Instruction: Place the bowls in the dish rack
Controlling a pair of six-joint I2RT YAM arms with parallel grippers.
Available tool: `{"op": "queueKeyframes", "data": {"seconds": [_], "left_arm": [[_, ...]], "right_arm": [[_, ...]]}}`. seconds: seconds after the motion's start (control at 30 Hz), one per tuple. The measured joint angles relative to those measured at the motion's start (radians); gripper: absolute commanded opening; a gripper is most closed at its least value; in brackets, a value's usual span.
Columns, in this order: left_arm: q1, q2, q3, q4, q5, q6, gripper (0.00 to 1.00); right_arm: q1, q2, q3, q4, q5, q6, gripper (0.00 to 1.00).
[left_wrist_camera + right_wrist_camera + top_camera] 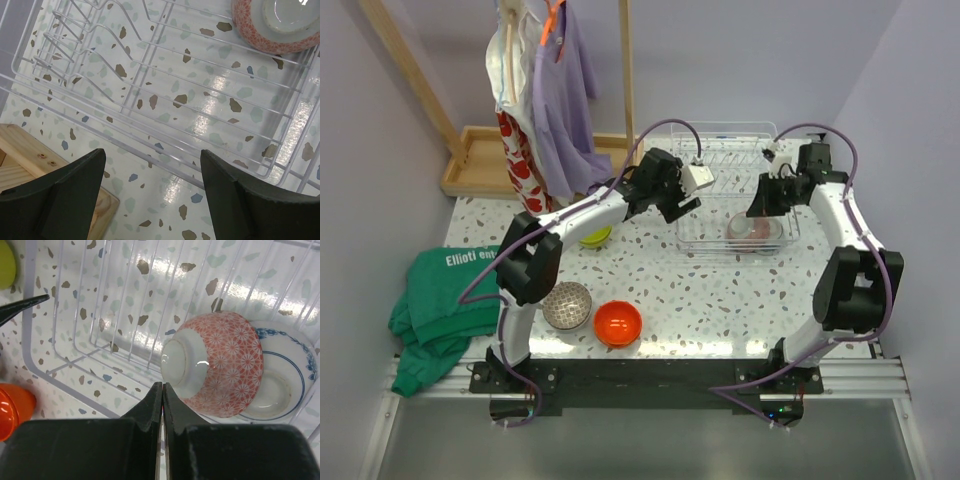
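Note:
The clear wire dish rack (pixel 720 165) stands at the back right and fills both wrist views (pixel 165 65) (pixel 100 305). A bowl with a pink-patterned underside (pixel 220 370) lies tilted in its near right corner (pixel 753 232); white with blue pattern (pixel 280 385) shows behind it. It also shows in the left wrist view (pixel 280 25). The lime green bowl (pixel 596 237), the grey speckled bowl (pixel 566 305) and the orange-red bowl (pixel 618 323) sit on the table. My left gripper (pixel 152 155) is open and empty over the rack's left edge (pixel 682 208). My right gripper (pixel 163 385) is shut and empty, its tips beside the pink bowl's foot (pixel 760 205).
A wooden tray base (pixel 485 160) with posts and hanging clothes (pixel 545 90) stands at the back left; its corner shows in the left wrist view (pixel 30 155). A green cloth (pixel 445 295) lies at the left table edge.

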Motion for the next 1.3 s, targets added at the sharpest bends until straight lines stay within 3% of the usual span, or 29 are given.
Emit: {"op": "queueKeyframes", "data": {"seconds": [0.43,1.3], "left_arm": [[0.0,0.0,-0.005,0.008,-0.002,0.0,0.82],[-0.005,-0.013,-0.032,0.033,-0.01,0.0,0.82]], "right_arm": [[0.067,0.121,0.056,-0.008,0.092,-0.013,0.01],[0.046,0.135,0.089,-0.064,0.383,-0.055,0.0]]}}
